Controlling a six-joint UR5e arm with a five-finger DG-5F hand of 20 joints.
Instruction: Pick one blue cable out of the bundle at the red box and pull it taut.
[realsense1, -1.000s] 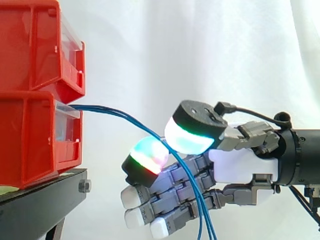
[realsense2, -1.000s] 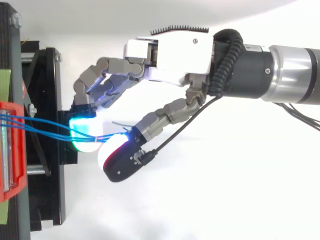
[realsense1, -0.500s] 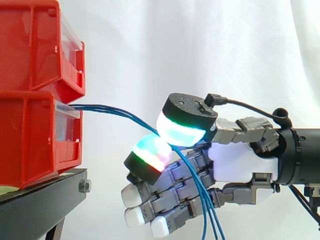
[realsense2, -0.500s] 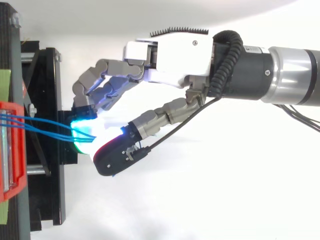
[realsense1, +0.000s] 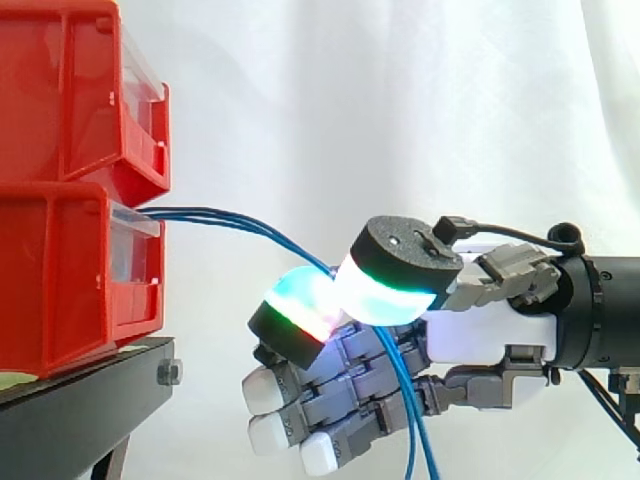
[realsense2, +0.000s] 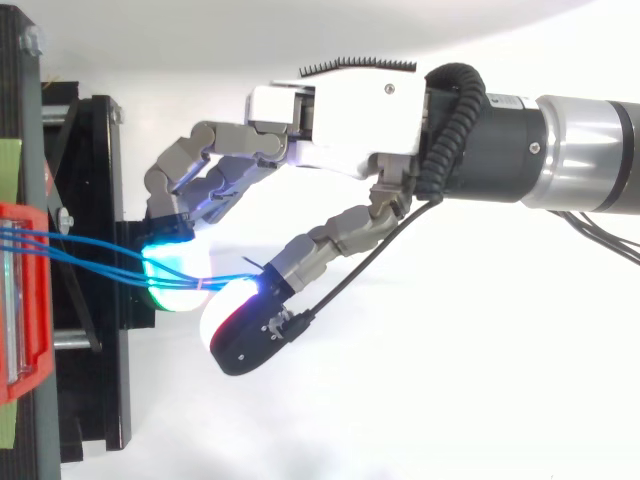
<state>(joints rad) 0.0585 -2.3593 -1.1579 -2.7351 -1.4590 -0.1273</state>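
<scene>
Hand (realsense1: 478, 330) curled, thumb and one fingertip pad pinched on the blue cables (realsense1: 232, 221) (several, not one). Cables arc from lower red bin (realsense1: 60, 280) on black stand (realsense1: 85, 395), slack. White curtain (realsense1: 400, 100) behind.

Two red bins (realsense1: 60, 270), three blue cables (realsense1: 230, 220), one black stand (realsense1: 80, 400), one hand (realsense1: 480, 330), one white curtain (realsense1: 400, 100)

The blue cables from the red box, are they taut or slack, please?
Slack: the blue cables arc down from the red box, are pinched between the hand's pads, then hang loose.
</scene>
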